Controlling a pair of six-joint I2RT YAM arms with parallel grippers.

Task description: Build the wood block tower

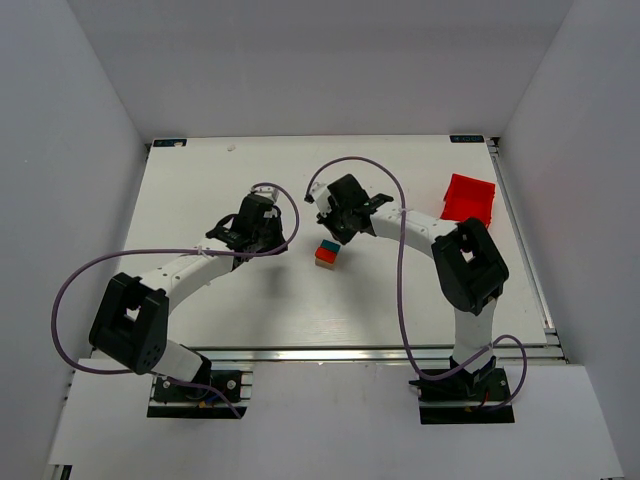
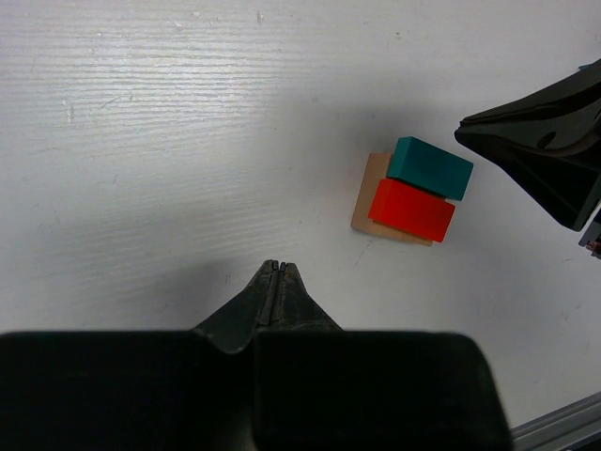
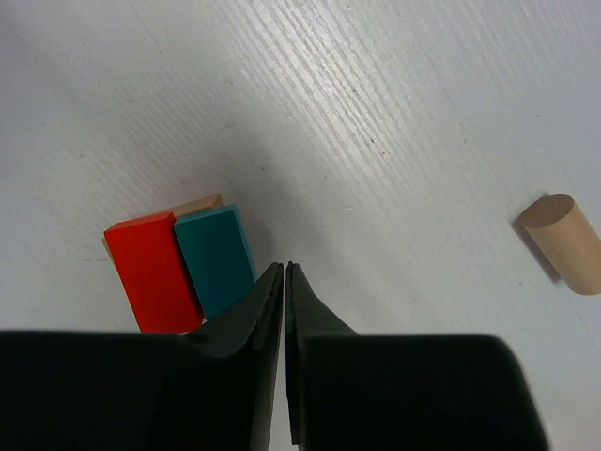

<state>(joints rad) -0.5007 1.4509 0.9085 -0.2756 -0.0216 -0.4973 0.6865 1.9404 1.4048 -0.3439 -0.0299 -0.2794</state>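
- wood block tower stands mid-table, between the two grippers. The tan cube is the base, with the red block and the teal piece side by side on top.
- The top pair sits skewed on the tan cube and overhangs one edge a bit.
- left gripper: jaws clenched tip to tip, nothing in them. It's on the tower's left, apart from it, pointing at it.
- right gripper: jaws clenched too, empty. It's just beside the tower on the teal side. The left wrist view shows a gap, so no contact.
- A wooden cylinder lies on its side on the table, well apart from the tower on the right gripper's side. I can't find it in the overhead view, probably hidden under the right arm.
- red bin is far right of the tower, not involved.
- Step, my read: three pieces are placed and both arms are hands-off. It's a pause between placements, or near the end.
- If the cylinder belongs on top, the next move is the right arm's. It needs to open its jaws, swing away from the tower to the cylinder and grip it across the round body.
- The seat would be narrow, on the red/teal pair. It calls for a straight-down approach and a soft release, since any sideways nudge would shift the skewed top blocks.
- The left arm should stay off the tower.
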